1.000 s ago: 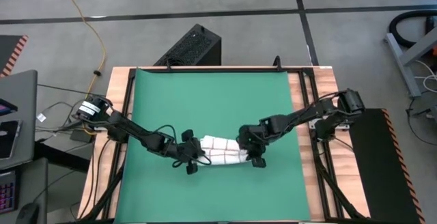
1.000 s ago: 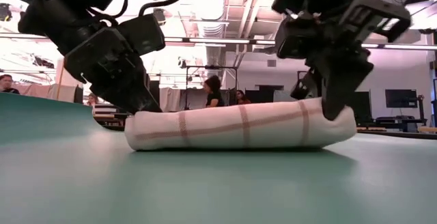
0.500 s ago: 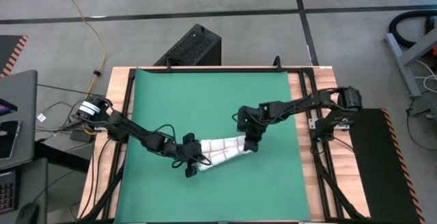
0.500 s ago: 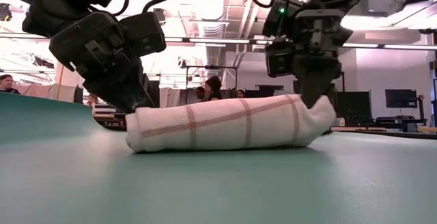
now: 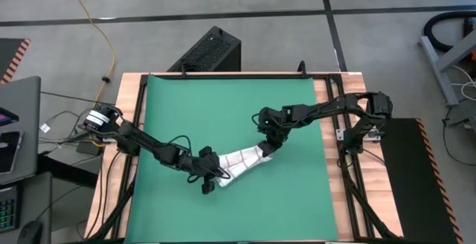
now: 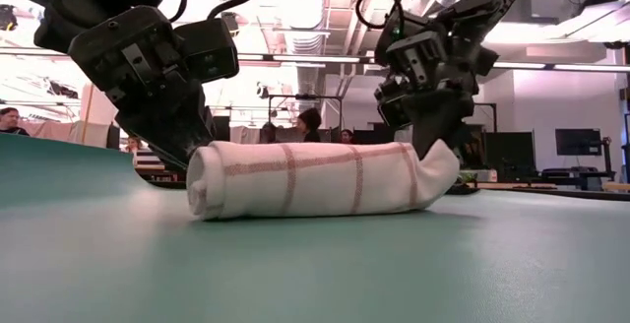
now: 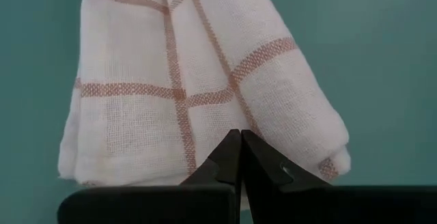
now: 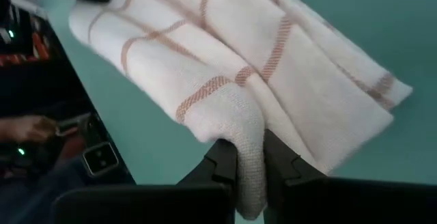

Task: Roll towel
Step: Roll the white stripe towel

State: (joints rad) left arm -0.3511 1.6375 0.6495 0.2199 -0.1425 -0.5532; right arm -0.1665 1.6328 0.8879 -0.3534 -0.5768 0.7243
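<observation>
Overhead, the left arm reaches low from the left edge of the worktop [image 5: 332,199] across the green mat [image 5: 223,110], ending with the left gripper [image 5: 209,178] at the near-left end of the towel [image 5: 239,162]. The right arm stretches in from the right edge, elbow raised and wrist bent down, so that the right gripper [image 5: 265,149] meets the far-right end of the towel. The towel lies as a rolled bundle slightly in front of the mat's centre, set diagonally between the two grippers.

The table-height view shows the roll [image 6: 320,178] resting on the mat, its spiral end turned toward the camera beside the left gripper [image 6: 187,146]; the right gripper [image 6: 433,144] points down onto the opposite end, which is pinched narrower than the rest. People and ceiling lights appear in the room behind.

The left wrist view adds what the overhead view cannot resolve: the left gripper [image 7: 240,149] has its fingertips pressed together, touching the towel's [image 7: 184,80] edge; whether any cloth is caught between them cannot be told. The right wrist view shows the right gripper [image 8: 249,157] clenched on a fold of the towel [image 8: 225,67], with cloth bulging between its two fingers.
</observation>
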